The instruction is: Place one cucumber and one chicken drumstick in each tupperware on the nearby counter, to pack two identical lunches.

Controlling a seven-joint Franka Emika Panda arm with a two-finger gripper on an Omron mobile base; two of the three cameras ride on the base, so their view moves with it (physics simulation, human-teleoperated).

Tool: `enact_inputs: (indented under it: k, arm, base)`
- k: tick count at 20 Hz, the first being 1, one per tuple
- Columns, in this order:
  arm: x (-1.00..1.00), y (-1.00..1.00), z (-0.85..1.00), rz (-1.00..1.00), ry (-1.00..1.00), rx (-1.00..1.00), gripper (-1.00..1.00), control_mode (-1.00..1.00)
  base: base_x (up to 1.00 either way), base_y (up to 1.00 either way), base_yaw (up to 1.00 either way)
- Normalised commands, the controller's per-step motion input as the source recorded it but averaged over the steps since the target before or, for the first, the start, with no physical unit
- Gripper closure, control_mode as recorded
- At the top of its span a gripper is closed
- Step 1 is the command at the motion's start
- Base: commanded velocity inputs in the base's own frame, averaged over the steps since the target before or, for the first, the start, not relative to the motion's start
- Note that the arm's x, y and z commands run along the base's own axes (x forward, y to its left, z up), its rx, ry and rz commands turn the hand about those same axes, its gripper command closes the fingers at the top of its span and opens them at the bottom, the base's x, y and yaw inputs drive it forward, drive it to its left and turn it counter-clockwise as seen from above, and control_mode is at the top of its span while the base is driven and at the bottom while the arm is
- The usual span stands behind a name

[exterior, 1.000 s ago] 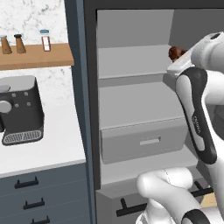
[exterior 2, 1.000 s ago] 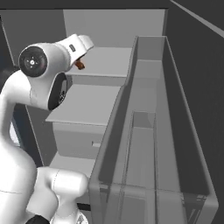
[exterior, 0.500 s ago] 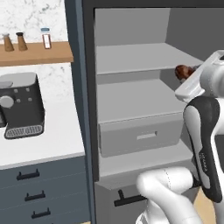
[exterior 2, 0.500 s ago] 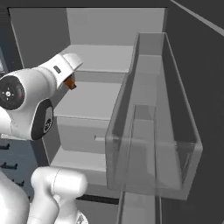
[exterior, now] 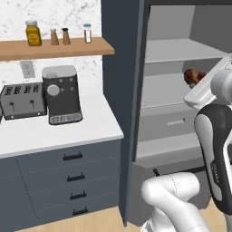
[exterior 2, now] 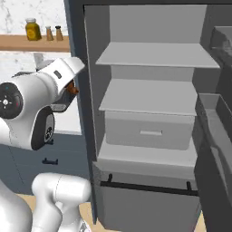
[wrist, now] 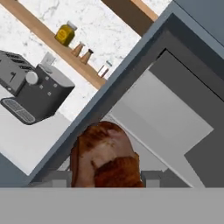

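**Drumstick held in front of the open fridge**

Drumstick (wrist: 106,156) sits between my gripper (wrist: 107,179) fingers, jaws held wide apart by it, so I read it as gripped. Its fat browned end points away from the hand; I take its long axis to run along the gripper, though the bone end is hidden. From the left base view the drumstick (exterior: 192,77) hangs before the fridge (exterior 2: 149,108) shelves. The counter (exterior: 54,131) lies left of the fridge, carrying a coffee machine (exterior: 61,95) and toaster (exterior: 22,100).

A browned chicken drumstick (wrist: 106,160) sits clamped in the end effector (wrist: 107,178), beside the white counter (exterior: 59,131).
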Motion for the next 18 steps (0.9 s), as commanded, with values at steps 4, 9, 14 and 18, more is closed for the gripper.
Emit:
enact_inputs:
  k: [4, 9, 14, 18]
  arm:
    - [0.00, 0.00, 0.00, 0.00, 0.00, 0.00, 1.00, 1.00]
    - [0.00, 0.00, 0.00, 0.00, 0.00, 0.00, 1.00, 1.00]
    - [0.00, 0.00, 0.00, 0.00, 0.00, 0.00, 1.00, 1.00]
    - [0.00, 0.00, 0.00, 0.00, 0.00, 0.00, 1.00, 1.00]
  base:
    - [-0.25, 1.00, -0.03]
    - [-0.15, 1.00, -0.02]
    - [-0.09, 1.00, -0.01]
    - [-0.02, 1.00, -0.01]
